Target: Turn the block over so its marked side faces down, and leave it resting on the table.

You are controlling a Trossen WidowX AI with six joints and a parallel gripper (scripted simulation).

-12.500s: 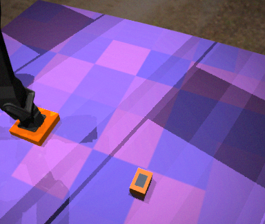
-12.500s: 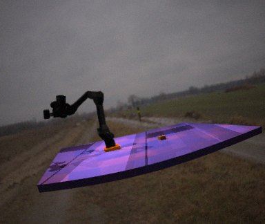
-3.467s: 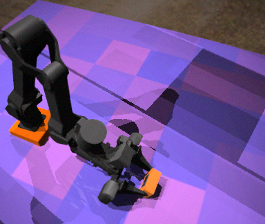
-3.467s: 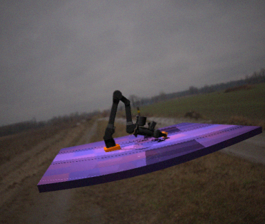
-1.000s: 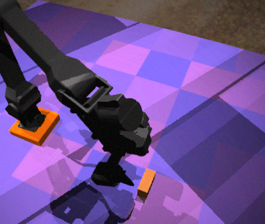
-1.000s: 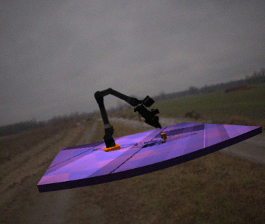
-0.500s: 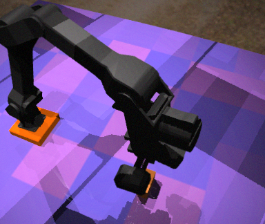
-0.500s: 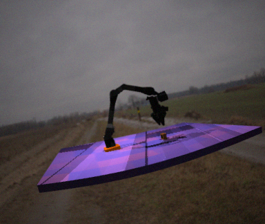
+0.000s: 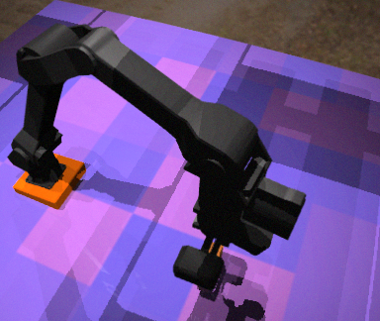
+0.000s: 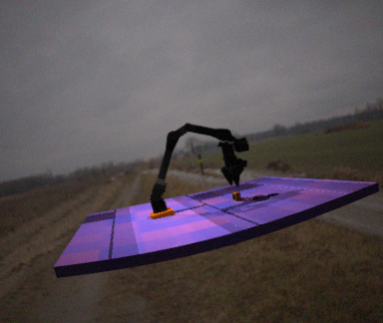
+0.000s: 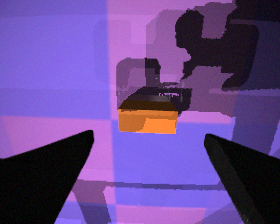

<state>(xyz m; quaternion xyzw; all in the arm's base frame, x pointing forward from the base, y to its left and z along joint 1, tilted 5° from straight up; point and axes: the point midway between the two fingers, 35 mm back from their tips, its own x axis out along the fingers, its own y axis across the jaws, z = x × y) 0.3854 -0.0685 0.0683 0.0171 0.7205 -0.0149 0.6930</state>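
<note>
The block [image 11: 147,121] [image 10: 236,195] is small and orange and rests on the purple table [image 9: 100,277] [image 10: 126,239]. In the wrist view it shows an orange top face and a dark, shadowed side; I cannot tell where its mark is. In the top view only thin orange slivers of the block [image 9: 220,250] show behind a finger. My gripper [image 11: 149,137] [image 9: 209,263] [image 10: 233,178] points down and hangs above the block. Its fingers are wide open, with nothing between them.
The arm's orange base plate [image 9: 60,190] [image 10: 162,213] sits at the table's left side. The arm's shadow falls on the table beside the block. The table's edge [image 10: 200,246] drops off to a grassy field all around.
</note>
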